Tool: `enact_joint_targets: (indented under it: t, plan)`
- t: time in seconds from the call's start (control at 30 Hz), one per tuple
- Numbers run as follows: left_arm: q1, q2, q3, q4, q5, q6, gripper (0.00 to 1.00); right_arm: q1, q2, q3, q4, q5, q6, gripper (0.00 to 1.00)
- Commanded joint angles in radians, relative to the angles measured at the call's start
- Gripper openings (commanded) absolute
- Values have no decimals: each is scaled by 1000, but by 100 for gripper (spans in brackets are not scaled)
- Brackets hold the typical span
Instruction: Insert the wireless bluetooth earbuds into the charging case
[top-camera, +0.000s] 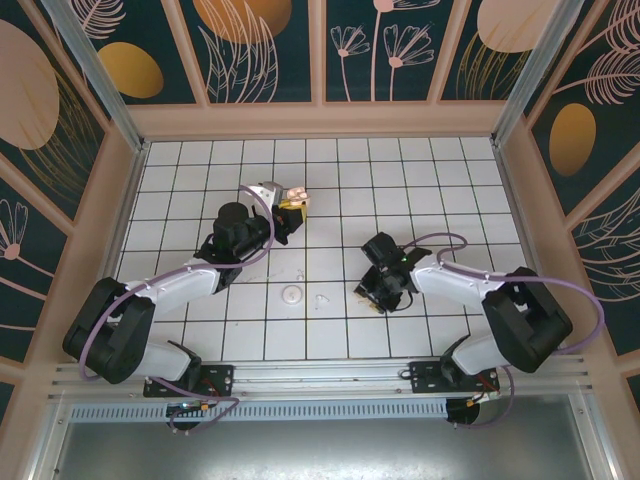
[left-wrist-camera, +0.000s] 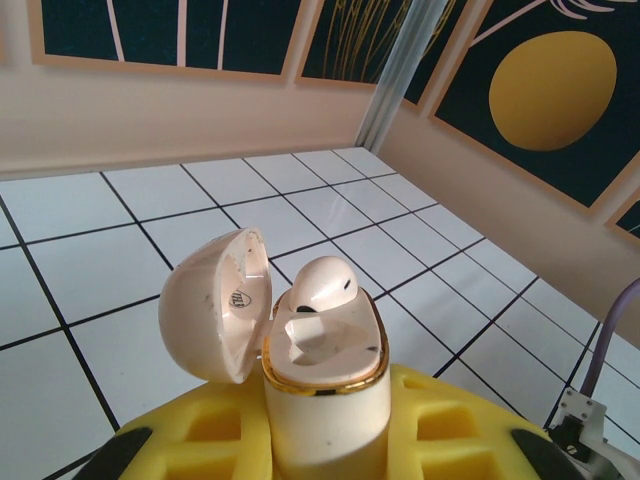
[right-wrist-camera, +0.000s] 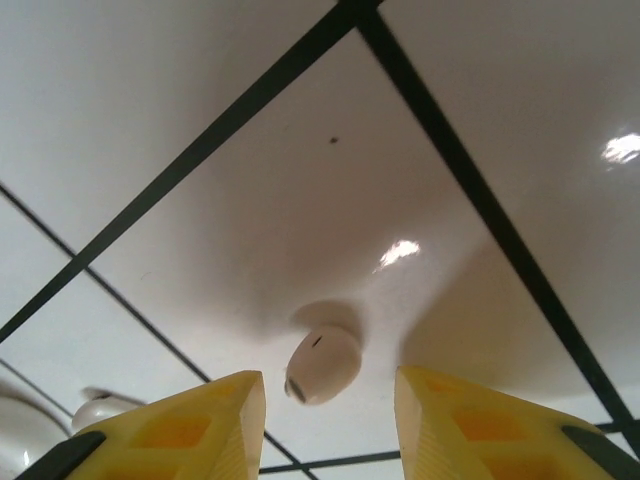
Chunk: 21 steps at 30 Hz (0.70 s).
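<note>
Your left jaws are closed on the charging case and hold it upright. The yellow pads press against its lower body on both sides. The lid is swung open to the left in the left wrist view, so you can see the hollow inside it. One seated earbud sits in the far socket, its rounded head standing above the gold rim. The nearer socket is empty. In the top view the case is over the far left-centre part of the table.

Your right jaws are open and lowered close to the tiles on the right-centre of the table. The loose earbud lies on a white tile in the gap between the two yellow fingers, about level with their tips. Neither finger touches it. There is bare tile on both sides of it, and it lies a little nearer the finger on the left of the right wrist view. A dark grout line runs just beside it.

A flat white disc lies on the table between the two arms, well apart from the case.
</note>
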<state>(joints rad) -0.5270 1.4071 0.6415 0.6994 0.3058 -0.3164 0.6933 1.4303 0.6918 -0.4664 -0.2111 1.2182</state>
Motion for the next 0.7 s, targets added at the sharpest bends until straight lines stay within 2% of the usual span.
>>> enact_joint_targets:
  t: [0.0,0.37,0.67]
  plan:
    - [7,1,10,30,0,11,15,-16,27,47,17,6,-48,38]
    - [7,-4,10,22,-2,14,15,-26,136,161,5,-11,-132,35]
    - [7,-18,0,20,-2,15,15,1,147,303,-272,57,-248,37]
